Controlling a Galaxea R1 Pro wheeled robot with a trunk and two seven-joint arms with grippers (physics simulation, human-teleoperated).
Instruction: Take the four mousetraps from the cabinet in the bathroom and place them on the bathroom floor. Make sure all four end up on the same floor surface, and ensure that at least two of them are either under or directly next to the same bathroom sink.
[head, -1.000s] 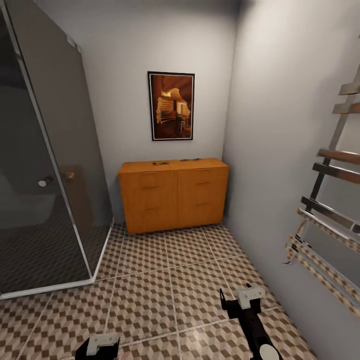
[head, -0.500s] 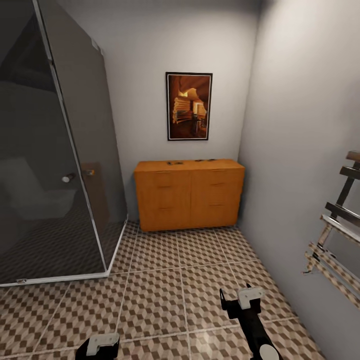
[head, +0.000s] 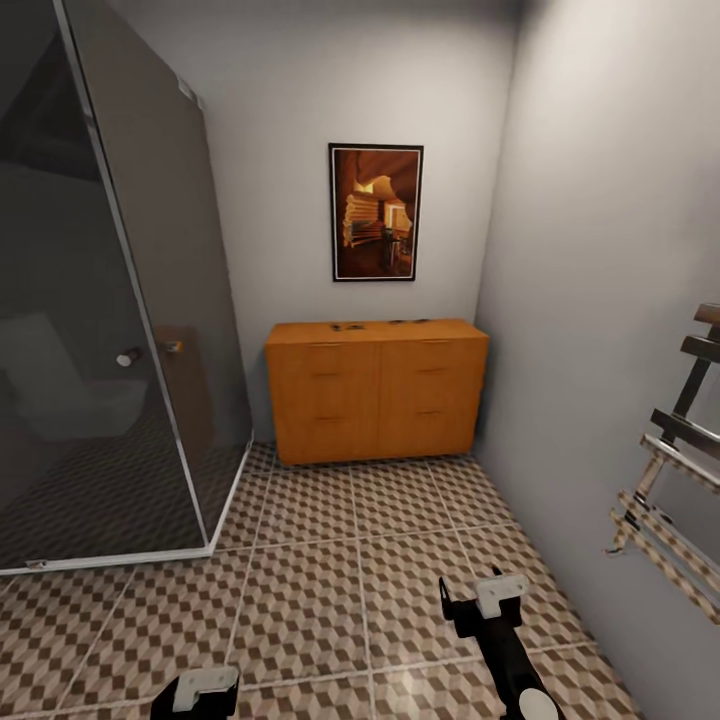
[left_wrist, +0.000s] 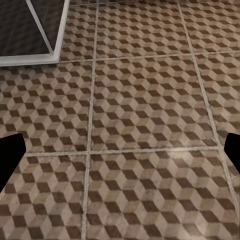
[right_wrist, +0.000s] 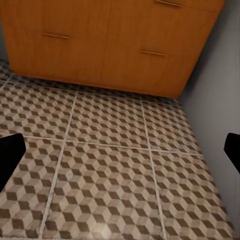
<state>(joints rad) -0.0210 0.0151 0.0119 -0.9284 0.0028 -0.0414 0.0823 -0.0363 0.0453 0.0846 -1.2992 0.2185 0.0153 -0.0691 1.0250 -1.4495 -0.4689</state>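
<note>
Traps (head: 350, 326), small and dark, are lying atop the cabinet (head: 375, 395) at frame centre; both tools, right (head: 478, 597) and left (head: 205, 690), are hanging spread and empty; risk: brushing them off the top.

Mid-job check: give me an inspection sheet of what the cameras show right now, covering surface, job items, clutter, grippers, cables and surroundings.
Surface: bathroom floor, cube-pattern tiles, bare between robot and cabinet.
Job's things: cabinet against the far wall, drawers shut; small dark items on its top, too small to identify as mousetraps.
Clutter: nothing seen.
Grippers: left gripper open, empty, over the tiles; right gripper open, empty, facing the cabinet's lower front.
Cables: nothing seen.
Surroundings: glass shower enclosure at left; framed picture above the cabinet; towel rail on the right wall.
</note>
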